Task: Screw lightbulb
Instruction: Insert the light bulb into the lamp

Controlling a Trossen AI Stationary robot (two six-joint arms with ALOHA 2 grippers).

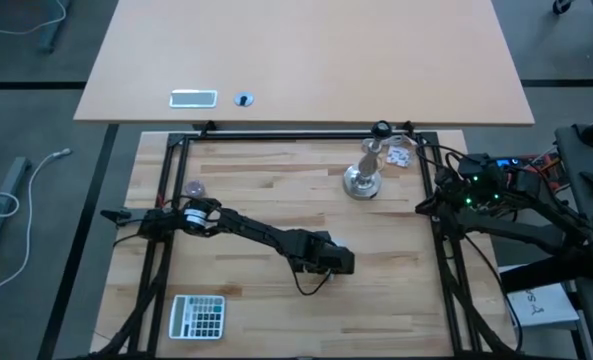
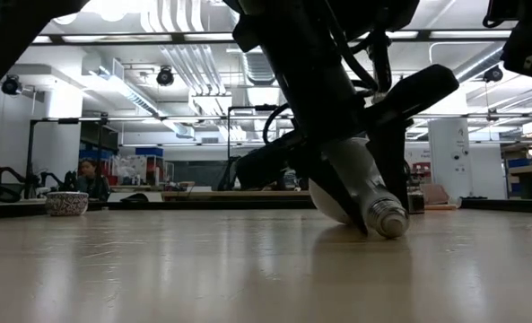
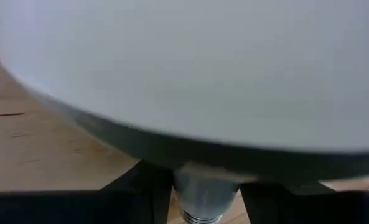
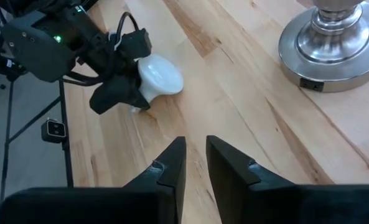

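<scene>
Low and both wrist views: lightbulb (image 2: 355, 193) tilted, base on table (image 2: 158, 269), between left gripper (image 2: 373, 193) fingers, grip unclear. One lightbulb, one stand (image 1: 364, 180). Right gripper (image 4: 195, 163) narrowly parted, empty.

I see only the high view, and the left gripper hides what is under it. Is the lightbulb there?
Observer: Yes. In the low view the lightbulb lies tilted on the table, its screw base touching the wood, with the left gripper around it.
Operator: Is the right gripper carrying something?
Observer: No. Its wrist view shows the right gripper empty, fingers a little apart, above bare wood near the silver stand.
</scene>
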